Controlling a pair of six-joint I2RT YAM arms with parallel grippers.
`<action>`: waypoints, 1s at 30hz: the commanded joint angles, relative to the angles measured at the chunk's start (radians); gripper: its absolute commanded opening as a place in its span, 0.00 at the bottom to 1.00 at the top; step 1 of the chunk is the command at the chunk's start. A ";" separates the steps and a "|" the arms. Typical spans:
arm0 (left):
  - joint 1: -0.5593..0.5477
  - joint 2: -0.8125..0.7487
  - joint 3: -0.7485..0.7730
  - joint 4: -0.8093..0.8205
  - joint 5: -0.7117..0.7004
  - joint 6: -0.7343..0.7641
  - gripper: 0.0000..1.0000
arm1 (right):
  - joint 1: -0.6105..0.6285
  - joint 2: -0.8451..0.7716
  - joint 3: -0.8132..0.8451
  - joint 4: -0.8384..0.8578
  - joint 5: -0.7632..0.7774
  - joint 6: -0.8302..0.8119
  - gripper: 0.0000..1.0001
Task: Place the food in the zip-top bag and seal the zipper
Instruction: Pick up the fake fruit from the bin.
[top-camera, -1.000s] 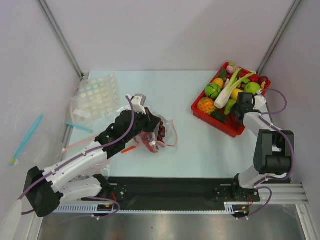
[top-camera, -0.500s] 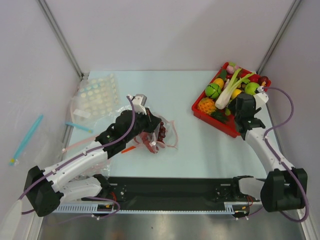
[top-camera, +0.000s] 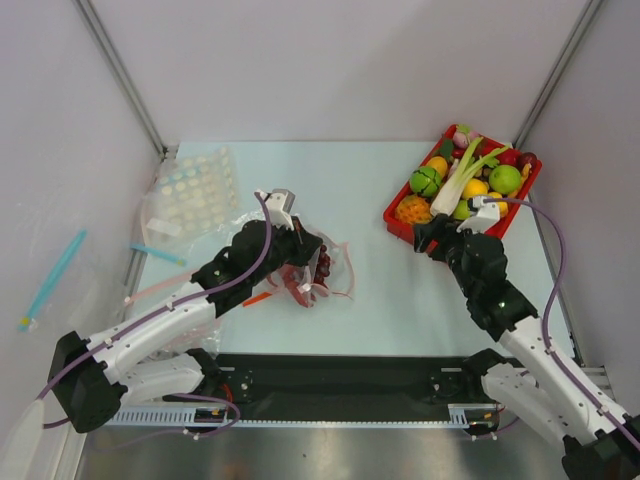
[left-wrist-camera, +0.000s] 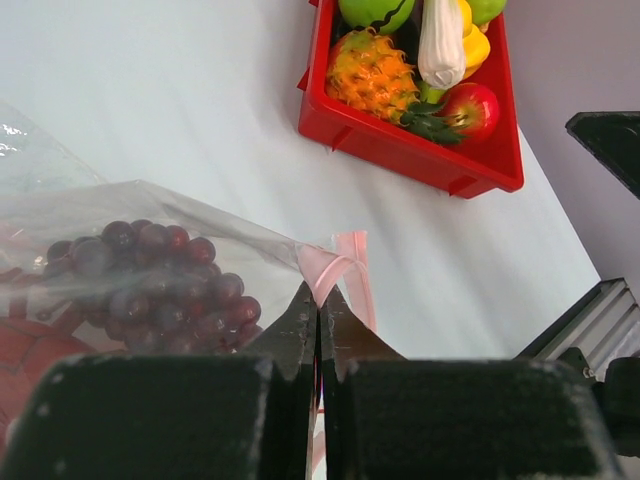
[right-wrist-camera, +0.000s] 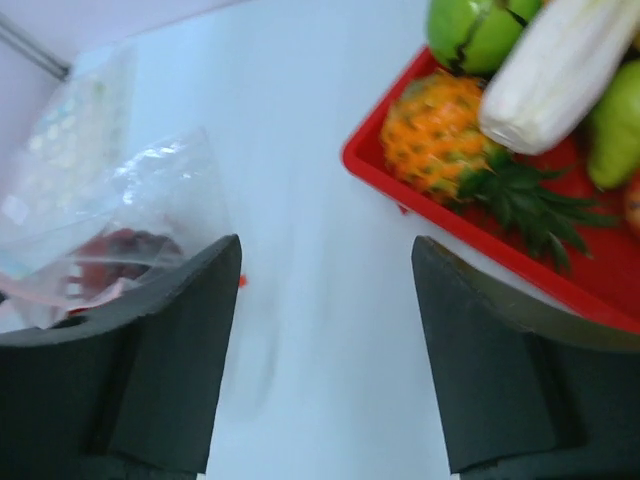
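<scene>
Pinching the pink zipper (left-wrist-camera: 345, 255) at one end, the left gripper (left-wrist-camera: 318, 300) is closed tight on the bag (left-wrist-camera: 200, 225), which lies left of centre on the table (top-camera: 380, 200) with the grapes (left-wrist-camera: 150, 285) and something red inside. The right gripper (right-wrist-camera: 325, 260) hangs with jaws wide apart, holding nothing, over the table just beside the near corner of the red tray (right-wrist-camera: 372, 165) of toy food.
</scene>
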 joint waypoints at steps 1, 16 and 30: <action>0.004 -0.013 0.050 0.042 -0.019 0.025 0.00 | -0.024 0.051 0.041 -0.067 0.171 -0.009 0.75; 0.004 0.007 0.057 0.045 0.013 0.029 0.00 | -0.422 0.281 0.102 -0.111 0.135 0.275 0.92; 0.002 0.013 0.057 0.049 0.044 0.025 0.00 | -0.568 0.640 0.196 -0.026 0.004 0.380 0.95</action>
